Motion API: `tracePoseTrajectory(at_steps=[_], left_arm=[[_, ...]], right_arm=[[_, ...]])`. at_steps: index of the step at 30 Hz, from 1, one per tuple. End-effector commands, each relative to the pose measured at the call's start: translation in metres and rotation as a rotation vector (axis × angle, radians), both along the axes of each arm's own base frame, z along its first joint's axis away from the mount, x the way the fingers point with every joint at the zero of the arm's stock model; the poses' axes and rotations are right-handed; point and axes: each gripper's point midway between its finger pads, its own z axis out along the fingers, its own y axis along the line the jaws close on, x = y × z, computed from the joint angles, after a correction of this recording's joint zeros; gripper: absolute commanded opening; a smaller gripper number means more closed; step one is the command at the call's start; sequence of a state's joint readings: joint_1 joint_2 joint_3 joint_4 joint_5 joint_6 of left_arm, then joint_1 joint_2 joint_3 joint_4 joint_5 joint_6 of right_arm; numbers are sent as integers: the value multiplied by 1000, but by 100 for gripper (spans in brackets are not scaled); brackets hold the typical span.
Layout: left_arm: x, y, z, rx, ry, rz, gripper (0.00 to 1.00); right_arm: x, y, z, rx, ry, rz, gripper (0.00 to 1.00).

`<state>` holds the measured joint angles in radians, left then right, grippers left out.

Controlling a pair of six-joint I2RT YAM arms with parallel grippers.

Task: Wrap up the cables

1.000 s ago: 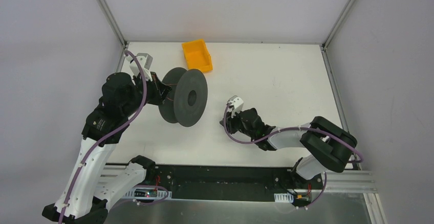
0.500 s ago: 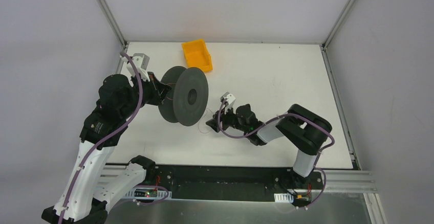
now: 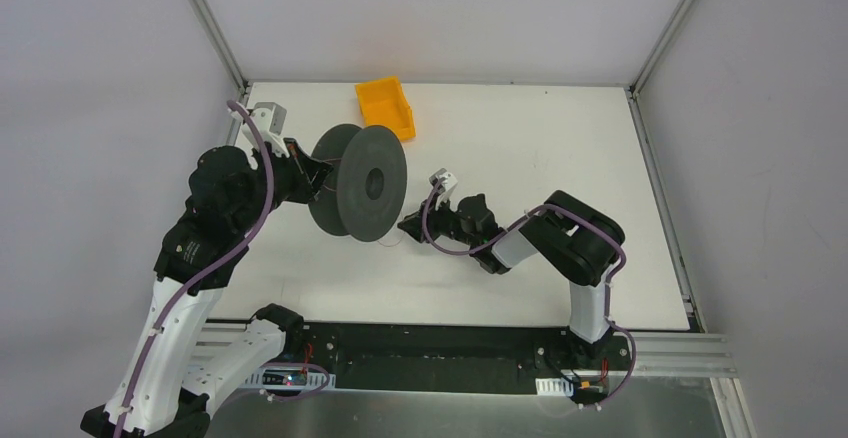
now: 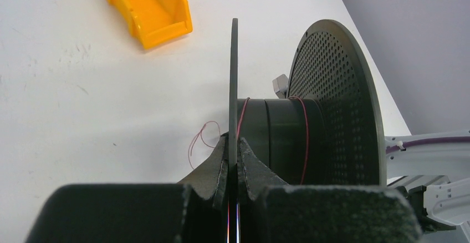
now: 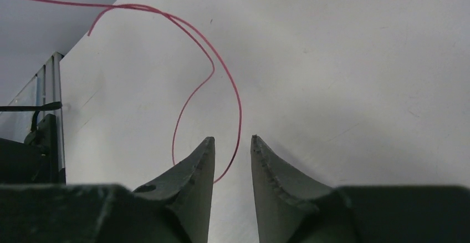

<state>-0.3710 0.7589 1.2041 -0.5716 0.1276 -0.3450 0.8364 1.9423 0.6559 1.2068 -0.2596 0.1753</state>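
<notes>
The spool hung above the white table; my left gripper [image 4: 233, 153] pinched its flange [image 4: 234, 76] to hold it up, my right gripper [image 5: 231, 143] stood parted around the cables [image 5: 240, 110], not gripping.

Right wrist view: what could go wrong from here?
The wire is hair-thin, and its loop only just reaches the gap of the open right jaws, so closing may miss it. The left jaws pinch only the spool's thin flange; pulling the wire could tip the spool.
</notes>
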Motion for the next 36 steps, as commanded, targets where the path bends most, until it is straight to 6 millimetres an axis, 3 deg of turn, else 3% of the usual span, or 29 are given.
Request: tracePoseTrajectory(at_steps=[1, 8, 12, 14, 16, 17, 19, 23, 30, 36], left_arm=[[4, 1, 40, -86, -135, 22, 0], [3, 3, 40, -110, -141, 40, 0], [12, 19, 35, -126, -124, 154, 0], [20, 33, 31, -136, -109, 250, 0], [28, 42, 32, -132, -106, 303, 0], [32, 45, 32, -127, -106, 319, 0], [43, 51, 31, -106, -96, 349, 0], [60, 58, 21, -57, -67, 388, 0], [82, 61, -16, 79, -19, 392, 0], [86, 65, -54, 234, 34, 357, 0]], right_arm=[[-8, 10, 28, 110, -14, 55, 35], [-11, 17, 19, 135, 57, 47, 32], [-22, 13, 17, 132, 78, 48, 0], [-29, 3, 18, 119, 75, 24, 0], [-46, -11, 13, 64, 57, 8, 0], [-54, -16, 20, 46, 19, 9, 0], [-74, -27, 11, -73, -55, 23, 0], [-105, -37, 12, -238, -156, 89, 0], [-114, -41, 47, -473, -333, 102, 0], [-113, -24, 118, -458, -525, 97, 0]])
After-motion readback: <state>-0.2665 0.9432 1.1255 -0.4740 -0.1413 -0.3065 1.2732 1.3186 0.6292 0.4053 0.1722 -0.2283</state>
